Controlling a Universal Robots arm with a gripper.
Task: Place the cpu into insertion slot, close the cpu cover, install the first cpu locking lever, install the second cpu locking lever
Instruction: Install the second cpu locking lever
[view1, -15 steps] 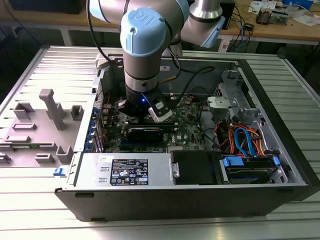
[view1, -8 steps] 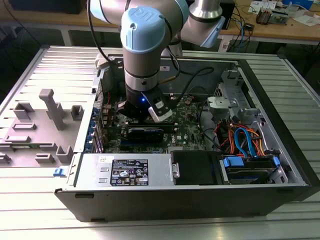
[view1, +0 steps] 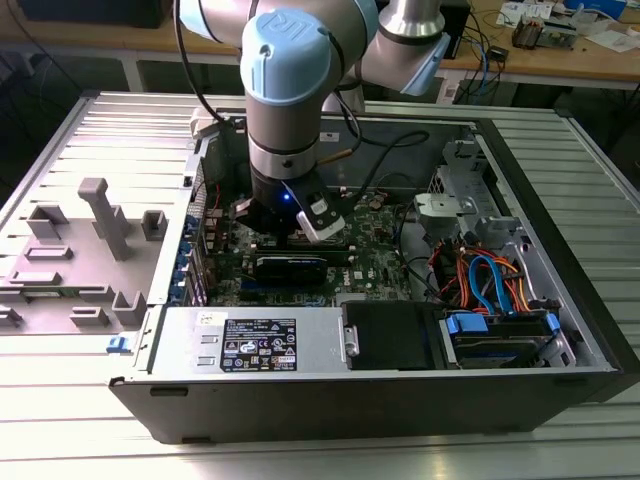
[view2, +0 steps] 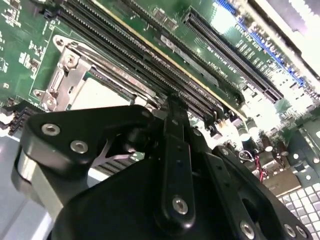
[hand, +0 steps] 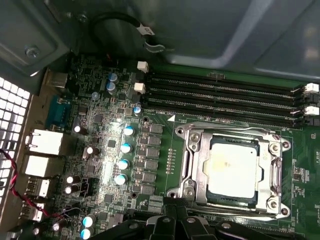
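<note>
cpu (hand: 233, 170) sits in the insertion slot (hand: 199, 150) with cpu cover (hand: 276, 172) down over it, levers unclear, gripper (view2: 172, 107) pressed together just beside the slot

A ribbed grey metal worktop (view1: 90, 440) fills the foreground. Behind it stands a wooden bench (view1: 560, 55) strewn with cables and small parts, with dark shadow beneath.

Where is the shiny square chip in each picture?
Exterior view: hidden beneath the arm.
First wrist view: the cpu sits framed by the cpu cover.
Second wrist view: the cpu, a pale patch, partly hidden.
Shared landmark: long black memory slots alongside, in both wrist views.
</note>
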